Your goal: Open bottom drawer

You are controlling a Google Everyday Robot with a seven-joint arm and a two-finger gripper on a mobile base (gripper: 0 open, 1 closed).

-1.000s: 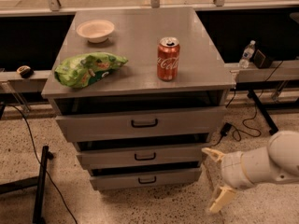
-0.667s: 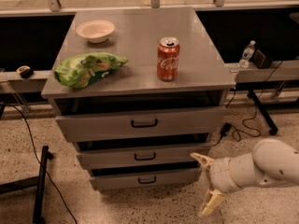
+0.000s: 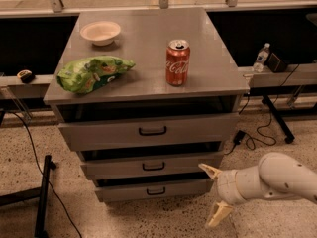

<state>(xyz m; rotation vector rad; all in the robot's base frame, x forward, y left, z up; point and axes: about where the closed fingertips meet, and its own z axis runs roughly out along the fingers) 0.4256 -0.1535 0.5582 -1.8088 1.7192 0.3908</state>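
The bottom drawer [image 3: 153, 190] is the lowest and narrowest grey front of the cabinet, with a small black bar handle [image 3: 156, 191]. It looks shut or nearly shut. My gripper [image 3: 213, 194] is at the lower right, just right of the bottom drawer's right end and level with it. Its two cream fingers are spread apart, one [image 3: 209, 170] pointing up-left and one [image 3: 218, 215] pointing down. It is open and holds nothing. It is well to the right of the handle.
Above are the middle drawer [image 3: 151, 165] and the top drawer [image 3: 148, 131]. On the cabinet top stand a red soda can [image 3: 178, 62], a green chip bag [image 3: 91, 73] and a white bowl [image 3: 100, 32]. A black stand leg [image 3: 42, 195] is at the left; cables [image 3: 257, 133] lie at the right.
My arm and gripper have moved left, toward the right end of the bottom drawer. The drawers and the things on top have not moved.
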